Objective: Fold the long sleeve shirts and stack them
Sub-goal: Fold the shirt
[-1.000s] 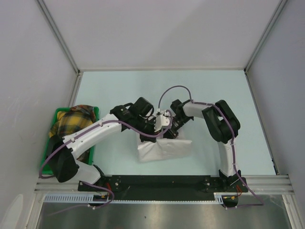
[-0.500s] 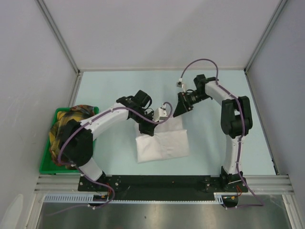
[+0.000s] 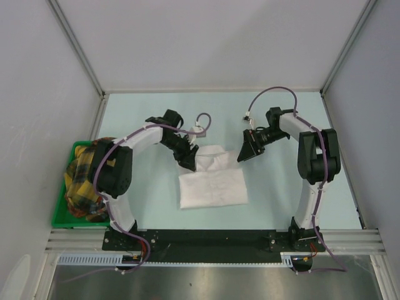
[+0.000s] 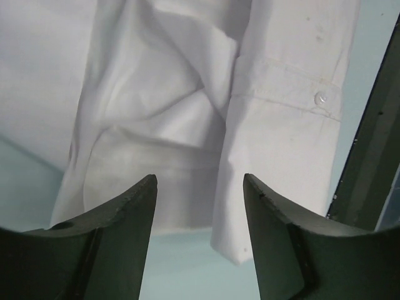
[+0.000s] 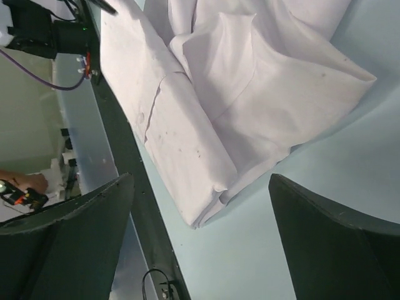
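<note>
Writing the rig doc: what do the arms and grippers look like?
The left arm and right arm have white links with black joints and a purple cable looped along each. The left gripper and right gripper carry dark, curved, tapered fingers.

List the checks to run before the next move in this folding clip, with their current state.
1. Left gripper open and empty: ok.
2. Right gripper open and empty: ok.
3. White shirt folded into a compact rectangle: not yet, its far part still lies loose.
4. Fold tidy: not ok, its far edge looks rumpled.
5. Left gripper clear of the cloth: cannot tell; it sits at the far-left corner.
6. Another white shirt to stack: not ok, the green bin shows only plaid cloth.
</note>
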Controlling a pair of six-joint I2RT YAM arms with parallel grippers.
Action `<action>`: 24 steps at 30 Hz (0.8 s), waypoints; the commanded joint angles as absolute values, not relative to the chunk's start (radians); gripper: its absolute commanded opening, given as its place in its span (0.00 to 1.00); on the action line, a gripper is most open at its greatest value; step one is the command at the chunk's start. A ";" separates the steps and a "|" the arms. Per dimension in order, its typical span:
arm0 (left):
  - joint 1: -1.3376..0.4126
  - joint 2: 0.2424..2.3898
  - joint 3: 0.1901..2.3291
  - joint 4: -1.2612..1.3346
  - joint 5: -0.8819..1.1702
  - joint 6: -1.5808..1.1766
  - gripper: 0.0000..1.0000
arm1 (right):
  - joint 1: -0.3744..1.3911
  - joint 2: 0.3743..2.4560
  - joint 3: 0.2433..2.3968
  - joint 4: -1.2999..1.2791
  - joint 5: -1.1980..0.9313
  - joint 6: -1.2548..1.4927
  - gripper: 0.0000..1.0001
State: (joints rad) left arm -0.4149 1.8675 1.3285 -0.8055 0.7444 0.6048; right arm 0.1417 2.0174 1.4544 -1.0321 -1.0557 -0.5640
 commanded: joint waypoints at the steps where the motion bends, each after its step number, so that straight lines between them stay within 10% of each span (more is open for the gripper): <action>1: -0.333 1.740 1.249 -0.801 0.879 0.448 0.64 | 0.170 1.918 1.422 -0.973 -0.983 -0.639 0.87; 24: -0.299 1.781 1.127 -0.815 0.873 0.449 0.63 | 0.245 1.956 1.348 -0.923 -0.913 -0.677 0.56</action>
State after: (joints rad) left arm -0.3042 1.7657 1.1328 -0.8013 0.8642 0.4206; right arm 0.2409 1.9450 1.3495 -0.9489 -0.9199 -0.6556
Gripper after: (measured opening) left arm 0.634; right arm 0.607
